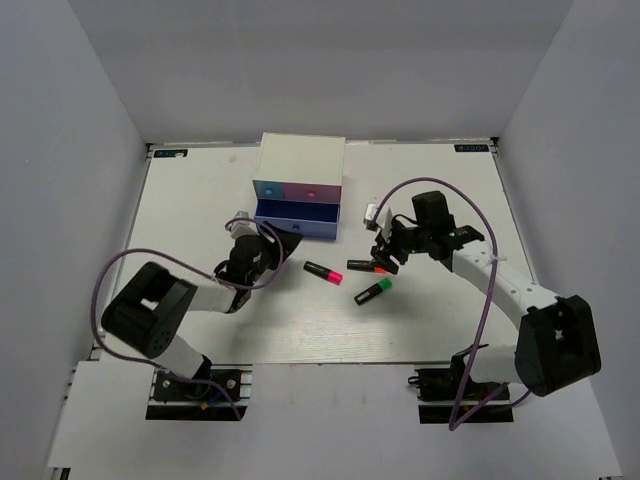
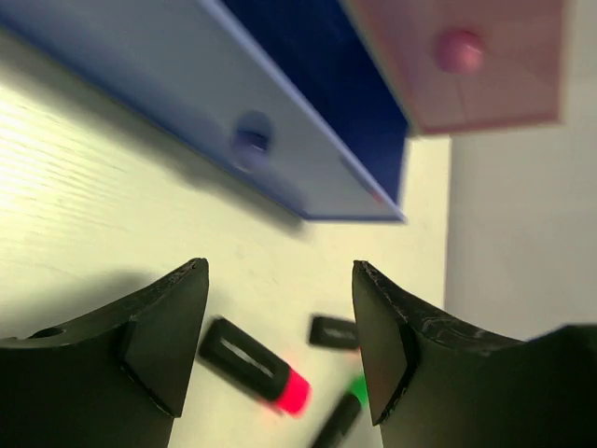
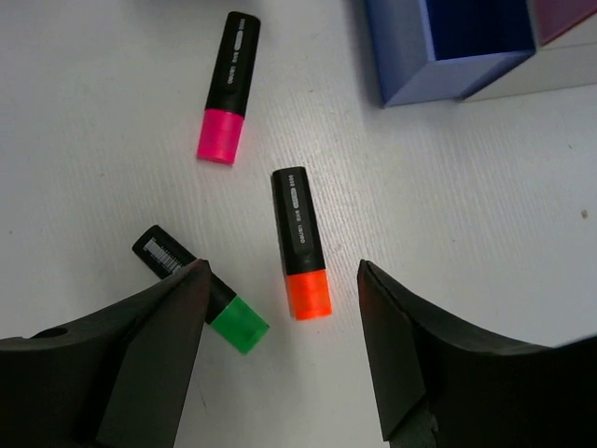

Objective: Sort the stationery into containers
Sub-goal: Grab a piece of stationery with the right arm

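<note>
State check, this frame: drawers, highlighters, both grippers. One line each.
dark blue drawer: pulled open
light blue drawer: shut
pink drawer: shut
pink highlighter: capped, lying flat, not held
orange highlighter: capped, lying flat, not held
green highlighter: capped, lying flat, not held
left gripper: open, empty
right gripper: open, empty
</note>
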You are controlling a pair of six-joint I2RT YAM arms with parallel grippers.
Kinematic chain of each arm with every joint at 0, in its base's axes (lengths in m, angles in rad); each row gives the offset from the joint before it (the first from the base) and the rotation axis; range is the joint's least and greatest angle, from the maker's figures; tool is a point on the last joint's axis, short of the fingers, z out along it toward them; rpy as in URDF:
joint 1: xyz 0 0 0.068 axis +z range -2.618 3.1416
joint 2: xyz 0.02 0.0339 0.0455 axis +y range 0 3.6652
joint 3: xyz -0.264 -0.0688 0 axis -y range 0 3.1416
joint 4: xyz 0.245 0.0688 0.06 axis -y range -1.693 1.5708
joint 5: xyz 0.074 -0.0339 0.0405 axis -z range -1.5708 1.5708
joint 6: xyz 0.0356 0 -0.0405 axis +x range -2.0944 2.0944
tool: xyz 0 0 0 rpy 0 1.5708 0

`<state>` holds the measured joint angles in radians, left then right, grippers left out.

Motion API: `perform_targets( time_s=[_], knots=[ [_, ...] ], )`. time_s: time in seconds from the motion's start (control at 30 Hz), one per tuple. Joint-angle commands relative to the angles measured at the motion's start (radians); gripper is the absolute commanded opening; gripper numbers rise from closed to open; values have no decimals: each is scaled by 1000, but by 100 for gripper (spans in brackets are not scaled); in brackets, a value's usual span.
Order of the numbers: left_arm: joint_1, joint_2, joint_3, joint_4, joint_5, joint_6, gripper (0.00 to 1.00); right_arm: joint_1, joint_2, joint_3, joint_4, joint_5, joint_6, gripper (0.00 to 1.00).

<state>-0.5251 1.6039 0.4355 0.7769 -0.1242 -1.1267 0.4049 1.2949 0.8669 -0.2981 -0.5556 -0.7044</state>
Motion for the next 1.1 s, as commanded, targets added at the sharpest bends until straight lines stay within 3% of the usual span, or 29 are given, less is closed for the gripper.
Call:
perform_targets(
  time_s=[0.0,0.13,0.17,0.37,0.47,0.57,0.73,1.07],
  knots=[
    [8,-160,-44,-122,106,68,73,0,26,56,-99,-84,-137,70],
    [8,-354,-112,-221,144,91,73,6,78,72,-134,-106,-204,70],
    [8,-396,-122,-317,144,109,74,8,101,76,-136,-106,-205,70],
    [8,-668,-63,-739,71,180,87,41,254,159,-136,5,-156,69],
    [8,-729,-32,-891,34,192,98,63,300,185,-130,60,-152,69],
    [19,-786,-6,-996,-4,167,100,77,340,201,-119,118,-141,69],
    [19,-799,37,-1084,-9,131,100,86,372,202,-127,132,-142,69],
    [19,-831,46,-1107,14,131,100,92,448,215,-99,195,-138,68]
  ],
)
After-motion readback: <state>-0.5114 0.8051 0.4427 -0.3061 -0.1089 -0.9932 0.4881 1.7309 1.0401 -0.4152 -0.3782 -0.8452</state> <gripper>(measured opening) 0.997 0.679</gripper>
